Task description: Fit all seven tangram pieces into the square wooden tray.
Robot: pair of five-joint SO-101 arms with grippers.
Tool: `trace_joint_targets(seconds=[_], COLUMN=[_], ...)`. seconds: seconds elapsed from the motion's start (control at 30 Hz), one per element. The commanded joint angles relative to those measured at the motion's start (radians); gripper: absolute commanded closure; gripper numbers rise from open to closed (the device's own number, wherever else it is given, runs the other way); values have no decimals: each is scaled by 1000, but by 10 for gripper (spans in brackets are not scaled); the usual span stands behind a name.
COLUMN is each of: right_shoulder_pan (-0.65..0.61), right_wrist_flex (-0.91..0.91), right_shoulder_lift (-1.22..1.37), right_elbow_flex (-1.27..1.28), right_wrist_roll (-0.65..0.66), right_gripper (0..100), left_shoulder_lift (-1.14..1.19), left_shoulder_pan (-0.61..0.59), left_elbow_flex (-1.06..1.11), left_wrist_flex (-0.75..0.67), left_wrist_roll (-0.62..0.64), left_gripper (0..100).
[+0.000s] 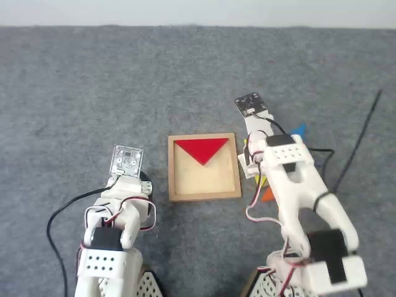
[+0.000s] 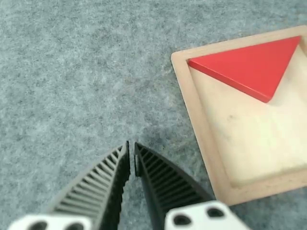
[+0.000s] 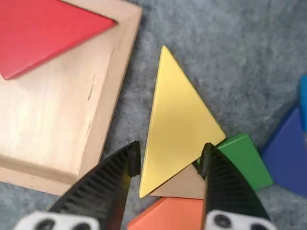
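Grey carpet covers the table, with the square wooden tray between the two arms. One piece is seated so far: the red triangle, its long edge against the tray's far wall. The other pieces lie in a cluster just outside the tray wall on the right arm's side. The step in hand appears to be the pickup of the yellow triangle. The right gripper hangs over it with jaws spread wide, one finger at each slanted edge, holding nothing. The triangle lies flat on the carpet just beside the tray, touching a tan piece. A green piece and an orange piece crowd in close by, and a blue piece lies farther off. The next move likely calls for lowering and closing squarely, so that the thin piece does not slip or drag its neighbours. The left gripper is closed and empty, over bare carpet beside the tray.
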Motion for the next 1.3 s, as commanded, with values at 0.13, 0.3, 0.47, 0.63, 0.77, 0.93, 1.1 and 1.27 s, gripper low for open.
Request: trace_joint_targets(seconds=[0.13,0.3,0.47,0.63,0.77,0.93,1.1,1.27], right_shoulder_pan=[-1,1,2,13,13,19,15,15], right_wrist_flex=[-21,5,21,22,88,111,111,119], right_shoulder_lift=[-77,84,271,343,346,352,352,367], right_elbow_flex=[2,-104,-219,-275,-276,-278,-279,-296], right_wrist_roll=[11,41,55,58,55,15,12,12], right_gripper=[731,651,668,670,671,675,765,772], left_shoulder_lift=[-12,-12,-12,-12,-12,-12,-12,-12], left_shoulder_pan=[-5,-5,-5,-5,-5,-5,-5,-5], left_elbow_flex=[-8,-8,-8,-8,-8,-8,-8,-8], left_wrist_flex=[2,2,2,2,2,2,2,2], left_wrist_roll=[5,5,5,5,5,5,5,5], left_gripper=[986,986,986,986,986,986,986,986])
